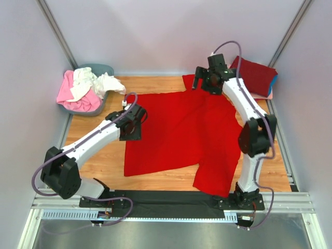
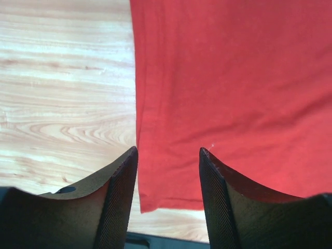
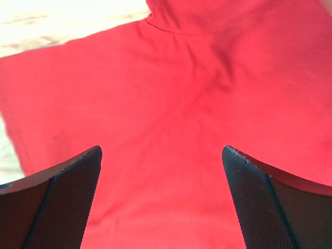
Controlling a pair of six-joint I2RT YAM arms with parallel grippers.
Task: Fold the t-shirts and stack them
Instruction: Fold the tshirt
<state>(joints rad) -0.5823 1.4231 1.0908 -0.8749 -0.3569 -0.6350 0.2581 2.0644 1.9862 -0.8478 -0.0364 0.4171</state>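
Note:
A bright red t-shirt (image 1: 179,129) lies spread flat on the wooden table, one sleeve hanging toward the near edge. My left gripper (image 1: 134,129) is open and empty just above the shirt's left side edge (image 2: 139,119); the hem corner (image 2: 145,205) shows between its fingers. My right gripper (image 1: 203,83) is wide open and empty above the shirt's far part (image 3: 171,104), near the far sleeve. A folded dark red shirt (image 1: 255,75) lies on a stack at the back right, with blue and pink cloth edges under it.
A grey tub (image 1: 106,69) at the back left holds crumpled pink (image 1: 70,91) and white (image 1: 91,80) shirts. White walls close the sides and back. A black strip (image 1: 171,199) runs along the near table edge between the arm bases.

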